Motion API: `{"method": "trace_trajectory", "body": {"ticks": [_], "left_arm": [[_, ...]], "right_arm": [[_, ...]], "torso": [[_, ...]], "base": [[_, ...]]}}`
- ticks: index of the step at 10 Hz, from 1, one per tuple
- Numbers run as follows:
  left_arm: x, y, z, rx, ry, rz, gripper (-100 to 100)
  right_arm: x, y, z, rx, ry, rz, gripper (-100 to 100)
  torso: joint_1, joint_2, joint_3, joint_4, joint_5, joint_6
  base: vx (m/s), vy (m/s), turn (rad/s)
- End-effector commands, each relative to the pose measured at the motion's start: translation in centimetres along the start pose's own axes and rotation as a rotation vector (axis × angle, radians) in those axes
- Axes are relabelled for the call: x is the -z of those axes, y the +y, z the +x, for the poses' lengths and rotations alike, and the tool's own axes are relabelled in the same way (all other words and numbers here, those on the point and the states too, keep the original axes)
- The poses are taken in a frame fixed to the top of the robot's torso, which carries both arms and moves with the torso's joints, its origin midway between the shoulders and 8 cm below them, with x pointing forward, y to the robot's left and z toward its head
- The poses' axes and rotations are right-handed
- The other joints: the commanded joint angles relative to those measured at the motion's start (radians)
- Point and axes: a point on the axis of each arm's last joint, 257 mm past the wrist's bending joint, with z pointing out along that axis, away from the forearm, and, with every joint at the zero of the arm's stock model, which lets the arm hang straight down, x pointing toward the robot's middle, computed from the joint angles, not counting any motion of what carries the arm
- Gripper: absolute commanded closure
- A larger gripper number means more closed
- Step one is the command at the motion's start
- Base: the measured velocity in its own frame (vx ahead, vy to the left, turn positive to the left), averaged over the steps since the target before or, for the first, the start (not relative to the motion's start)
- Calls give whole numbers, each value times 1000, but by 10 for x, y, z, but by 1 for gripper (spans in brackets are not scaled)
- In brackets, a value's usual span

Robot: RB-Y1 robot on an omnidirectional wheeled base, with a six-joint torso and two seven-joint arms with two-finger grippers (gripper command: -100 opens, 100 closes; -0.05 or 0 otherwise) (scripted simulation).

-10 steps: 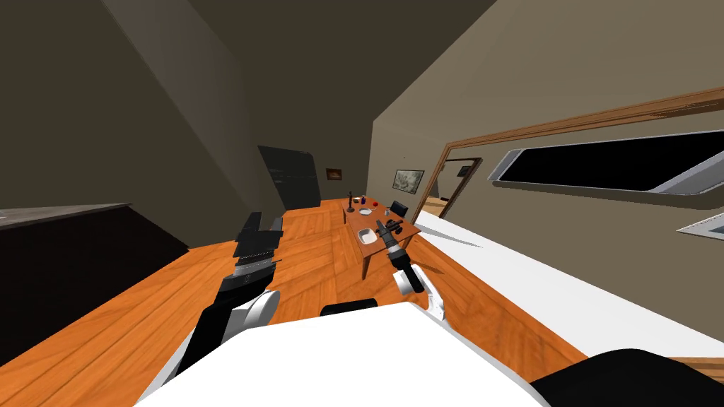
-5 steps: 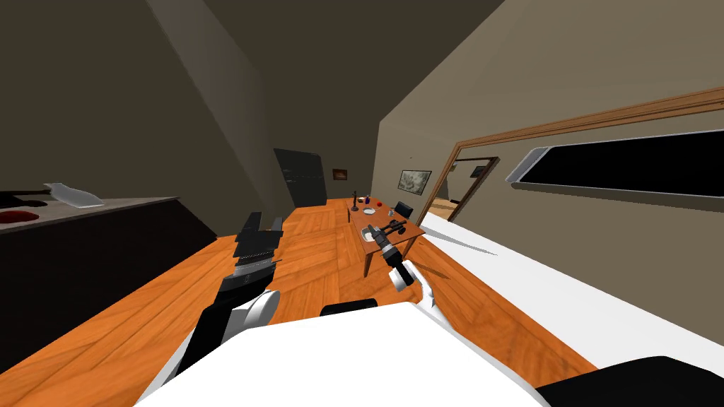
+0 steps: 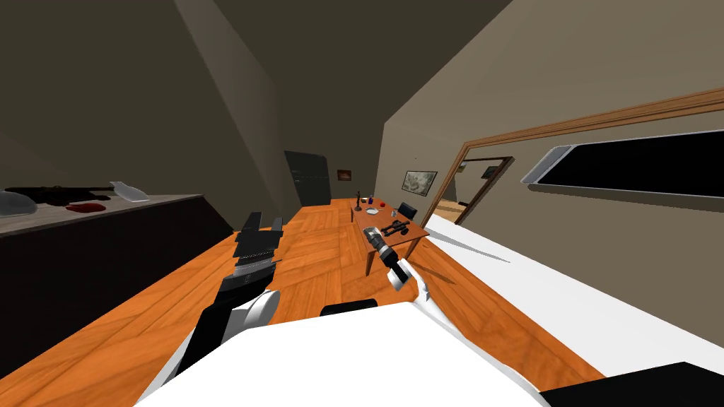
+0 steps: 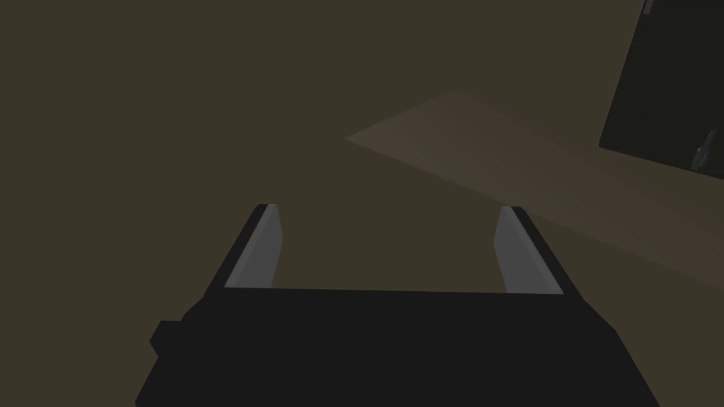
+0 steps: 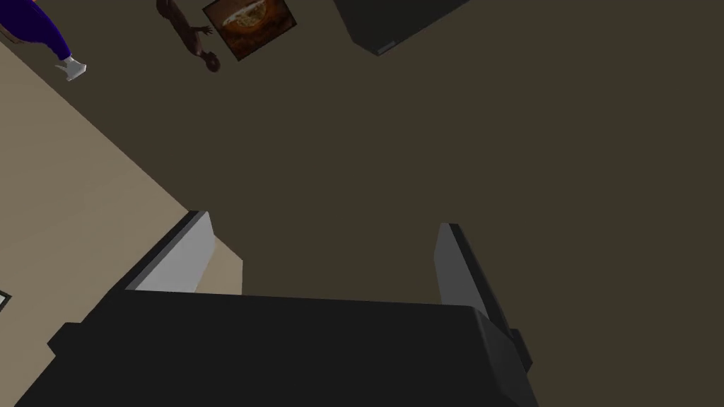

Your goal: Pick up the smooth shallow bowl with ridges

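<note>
A brown wooden table (image 3: 413, 233) stands ahead on the orange floor. On its far part lies a small pale shallow dish (image 3: 372, 210). A second pale bowl (image 3: 370, 232) sits near the front edge, mostly hidden by my right forearm; ridges cannot be made out on either. My right gripper (image 3: 396, 226) hovers over the table's near half, open and empty (image 5: 322, 226), pointing toward the far wall. My left gripper (image 3: 263, 220) is raised at the left, away from the table, also open and empty (image 4: 389, 208).
A dark figurine (image 3: 358, 200), a blue bottle (image 3: 370, 201), a red item (image 3: 383, 204) and a black object (image 3: 408, 210) stand at the table's far end. A dark counter (image 3: 106, 212) runs along the left. A white ledge (image 3: 565, 297) lines the right wall beside a doorway (image 3: 474, 180).
My head view has swung left: the counter's top with its objects has come into sight and the table drifted right. My right forearm now covers more of the near bowl.
</note>
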Motion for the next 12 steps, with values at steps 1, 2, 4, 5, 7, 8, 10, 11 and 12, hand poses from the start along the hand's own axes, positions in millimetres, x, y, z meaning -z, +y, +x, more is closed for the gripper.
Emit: {"method": "trace_trajectory", "body": {"ticks": [1, 2, 4, 5, 7, 8, 10, 11, 12], "left_arm": [[0, 0, 0, 0, 0, 0, 0], [0, 0, 0, 0, 0, 0, 0], [0, 0, 0, 0, 0, 0, 0], [0, 0, 0, 0, 0, 0, 0], [0, 0, 0, 0, 0, 0, 0], [0, 0, 0, 0, 0, 0, 0], [0, 0, 0, 0, 0, 0, 0], [0, 0, 0, 0, 0, 0, 0], [0, 0, 0, 0, 0, 0, 0]], "right_arm": [[-7, -6, 19, 85, 61, -1, -100], [-6, -11, 23, 84, 69, 8, -100], [-10, -27, 56, 241, 176, 6, -100], [-8, -32, 60, 242, 186, 16, -100], [-8, -40, 73, 327, 235, 11, -100], [-8, -52, 87, 412, 286, 9, -100], [-1, -75, 105, 504, 355, 23, -100], [3, -91, 117, 594, 408, 24, -100], [3, -99, 121, 678, 441, 9, -100]], "torso": [[0, 0, 0, 0, 0, 0], [0, 0, 0, 0, 0, -1], [1, 0, 0, 0, 0, 0], [1, 0, 0, 0, 0, 0], [0, -1, -1, 0, 0, 0], [0, -2, -1, 0, 0, 0], [1, -2, -1, 0, 0, 0], [0, -2, -1, 0, 0, 0], [0, -3, -1, -1, 0, 0]], "base": [[-48, 6, 120], [-38, 6, 75], [-47, 11, 133], [-33, 5, 77], [-13, 1, 35], [-21, 11, 165], [-14, 13, 91], [0, 11, 59], [12, 14, 122]]}}
